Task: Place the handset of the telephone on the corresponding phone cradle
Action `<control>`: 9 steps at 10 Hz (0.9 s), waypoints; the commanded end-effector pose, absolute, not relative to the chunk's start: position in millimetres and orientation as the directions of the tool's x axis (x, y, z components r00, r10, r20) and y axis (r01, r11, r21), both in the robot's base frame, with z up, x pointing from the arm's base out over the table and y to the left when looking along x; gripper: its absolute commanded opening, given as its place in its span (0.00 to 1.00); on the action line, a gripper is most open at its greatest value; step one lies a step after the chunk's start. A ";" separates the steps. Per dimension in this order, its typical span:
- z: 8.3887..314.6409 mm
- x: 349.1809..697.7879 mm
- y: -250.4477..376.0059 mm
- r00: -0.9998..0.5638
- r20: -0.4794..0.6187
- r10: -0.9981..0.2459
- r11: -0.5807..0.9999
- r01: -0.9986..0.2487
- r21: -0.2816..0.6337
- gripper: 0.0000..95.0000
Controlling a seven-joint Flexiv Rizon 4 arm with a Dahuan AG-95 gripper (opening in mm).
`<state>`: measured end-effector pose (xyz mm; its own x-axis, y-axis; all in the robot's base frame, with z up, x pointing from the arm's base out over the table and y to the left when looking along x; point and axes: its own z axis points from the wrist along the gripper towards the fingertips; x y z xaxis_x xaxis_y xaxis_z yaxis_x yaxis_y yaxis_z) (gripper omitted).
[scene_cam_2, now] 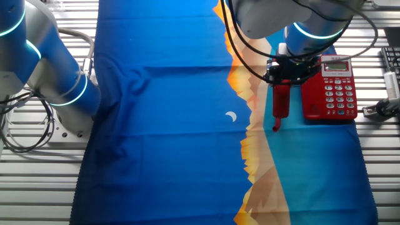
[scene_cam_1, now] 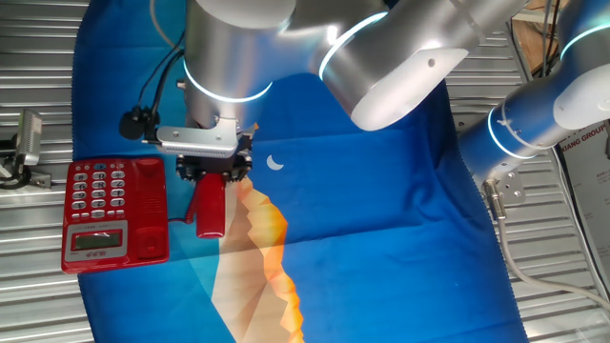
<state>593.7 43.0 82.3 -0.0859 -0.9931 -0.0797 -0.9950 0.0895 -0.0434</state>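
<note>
In one fixed view, the tool [scene_cam_1: 212, 170] is clamping the upper end of the red handset [scene_cam_1: 210, 208], which is hanging just beside the telephone [scene_cam_1: 114, 213], its phone cradle [scene_cam_1: 150, 211] lying bare. In the other fixed view, the handset [scene_cam_2: 280, 101] is sitting left of the telephone [scene_cam_2: 330, 87], above the blue-clothed counter [scene_cam_2: 162, 125].
</note>
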 end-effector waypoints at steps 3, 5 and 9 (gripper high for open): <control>83.1 600.4 47.2 -0.090 -0.073 -0.993 0.093 -0.995 -0.038 0.00; 82.8 604.4 50.1 -0.090 -0.068 -0.994 0.092 -0.995 -0.038 0.00; 84.3 609.5 53.0 -0.087 -0.073 -0.994 0.090 -0.995 -0.047 0.00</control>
